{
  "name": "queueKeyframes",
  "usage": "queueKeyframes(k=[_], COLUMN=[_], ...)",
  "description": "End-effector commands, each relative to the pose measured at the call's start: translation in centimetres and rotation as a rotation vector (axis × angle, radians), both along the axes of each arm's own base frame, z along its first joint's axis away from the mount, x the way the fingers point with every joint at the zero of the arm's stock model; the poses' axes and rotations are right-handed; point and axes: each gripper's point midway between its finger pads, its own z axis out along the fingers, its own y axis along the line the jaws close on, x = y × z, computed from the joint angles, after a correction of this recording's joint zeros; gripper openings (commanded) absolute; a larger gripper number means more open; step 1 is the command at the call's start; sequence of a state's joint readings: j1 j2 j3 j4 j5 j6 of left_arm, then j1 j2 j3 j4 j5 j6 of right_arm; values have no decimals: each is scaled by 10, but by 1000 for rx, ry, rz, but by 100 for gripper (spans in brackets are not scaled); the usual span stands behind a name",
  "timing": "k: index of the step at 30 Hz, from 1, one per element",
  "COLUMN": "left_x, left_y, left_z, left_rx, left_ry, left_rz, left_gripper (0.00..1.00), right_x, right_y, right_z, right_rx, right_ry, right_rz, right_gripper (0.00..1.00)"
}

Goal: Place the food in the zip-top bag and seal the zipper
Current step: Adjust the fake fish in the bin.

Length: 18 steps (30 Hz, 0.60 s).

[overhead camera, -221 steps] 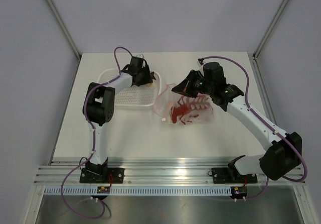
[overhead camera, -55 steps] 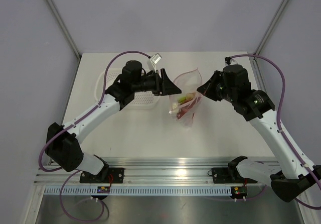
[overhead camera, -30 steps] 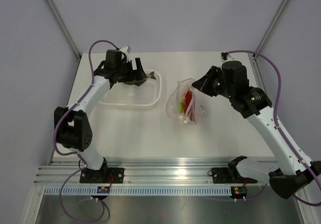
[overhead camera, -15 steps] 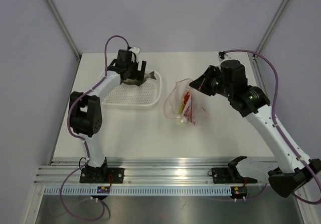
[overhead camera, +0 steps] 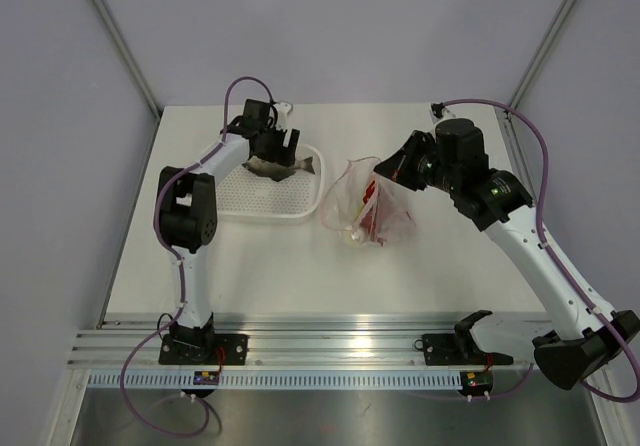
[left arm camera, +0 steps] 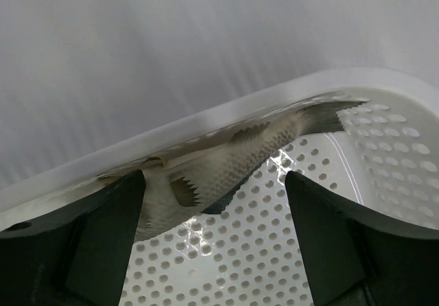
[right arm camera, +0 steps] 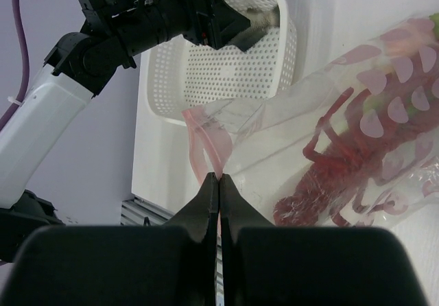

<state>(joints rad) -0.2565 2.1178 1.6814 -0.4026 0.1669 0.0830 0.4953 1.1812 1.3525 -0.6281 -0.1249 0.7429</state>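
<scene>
Right wrist shows right pincer (right arm camera: 218, 182) pinching zipper (right arm camera: 204, 140); top hides it.

- Overhead view: bright, even light; soft shadows on the white worktop (overhead camera: 260, 276).
- Left wrist view: black pincer fingers (left arm camera: 103, 244) blurred up close.
- Mild glare on the aluminium front rail (overhead camera: 350, 344).

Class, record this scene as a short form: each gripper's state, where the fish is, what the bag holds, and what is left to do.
Left gripper: open, one finger on each side of the grey fish
Fish location: in the white basket, against its wall
Right gripper: shut on the zip-top bag at its mouth edge
Bag contents: red lobster
Left to do: put the fish in the bag and seal the zipper
</scene>
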Motion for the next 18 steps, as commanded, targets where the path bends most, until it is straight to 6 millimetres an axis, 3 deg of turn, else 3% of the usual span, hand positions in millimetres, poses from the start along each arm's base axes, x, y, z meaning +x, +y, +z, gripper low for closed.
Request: queueKeyframes(k=[1, 6, 9, 14, 18], left_x=[-32, -61, -65, -60, -58], left_y=[-18, -18, -6, -8, -12], left_z=[23, 41, 46, 70, 58], left_rx=[-88, -81, 9, -2, 121], left_ry=[83, 149, 156, 46, 13], left_rz=[-99, -123, -71, -41, -130], left_gripper=[83, 64, 61, 75, 82], right_x=[2, -1, -1, 0, 0], right_y=[7, 6, 7, 11, 11], right_z=[29, 31, 30, 29, 28], right_rx=[78, 81, 84, 100, 101], right_ry=[-87, -92, -92, -85, -84], right_rz=[14, 16, 18, 31, 34], right_gripper=[0, 0, 0, 0, 0])
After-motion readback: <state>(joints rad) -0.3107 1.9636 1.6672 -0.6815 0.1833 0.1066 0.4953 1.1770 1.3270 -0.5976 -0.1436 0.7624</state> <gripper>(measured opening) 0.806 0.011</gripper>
